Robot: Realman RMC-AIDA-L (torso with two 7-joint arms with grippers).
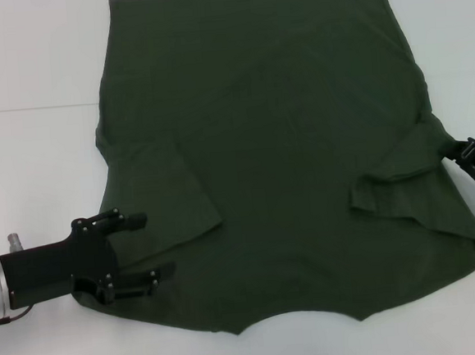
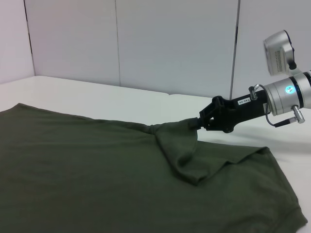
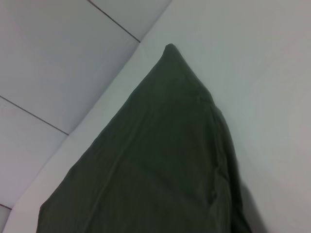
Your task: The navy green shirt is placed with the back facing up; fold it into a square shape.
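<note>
I see the large dark olive-green cotton shirt point(image 1: 284, 141) flat on the white counter point(image 1: 29, 144), my left end effector point(image 1: 144, 249) released over its left shoulder, my right end effector point(image 2: 196, 124) clenched on its right side edge.

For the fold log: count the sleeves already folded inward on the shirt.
2. One sleeve lies folded inward by the left end effector; the other sleeve lies folded inward by the right end effector, which pinches the olive green shirt edge.

Shirt point(image 1: 285, 157) plain dark olive, no print; table point(image 1: 30, 161) white; both grippers black w/ silver arms.
</note>
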